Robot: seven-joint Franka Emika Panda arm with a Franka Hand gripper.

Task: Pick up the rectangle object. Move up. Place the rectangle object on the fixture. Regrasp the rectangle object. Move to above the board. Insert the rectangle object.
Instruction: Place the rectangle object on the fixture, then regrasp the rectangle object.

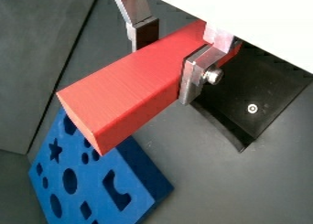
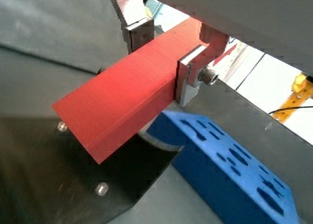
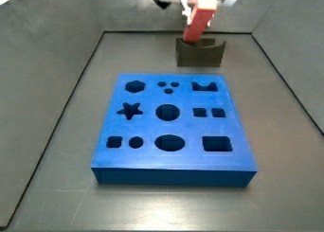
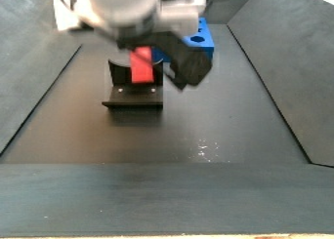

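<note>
My gripper [image 1: 169,54] is shut on the rectangle object [image 1: 123,90], a long red-orange block clamped across its width between the silver fingers [image 1: 193,77]. The same grip shows in both wrist views, gripper [image 2: 167,56] around the block [image 2: 116,104]. In a side view the gripper [image 3: 203,3] holds the block [image 3: 196,26] hanging, slightly tilted, with its lower end at the notch of the dark fixture [image 3: 200,56]; whether they touch I cannot tell. The blue board [image 3: 146,127] with shaped holes lies nearer the front. From the opposite side, the block [image 4: 141,65] hangs over the fixture [image 4: 131,99].
The fixture's dark base plate [image 1: 263,90] with screws lies under the block, and also shows as a plate [image 2: 73,182]. The board [image 1: 137,177] lies beside it. Grey sloped walls [image 3: 57,94] enclose the floor. The board [image 4: 200,43] stands behind the gripper.
</note>
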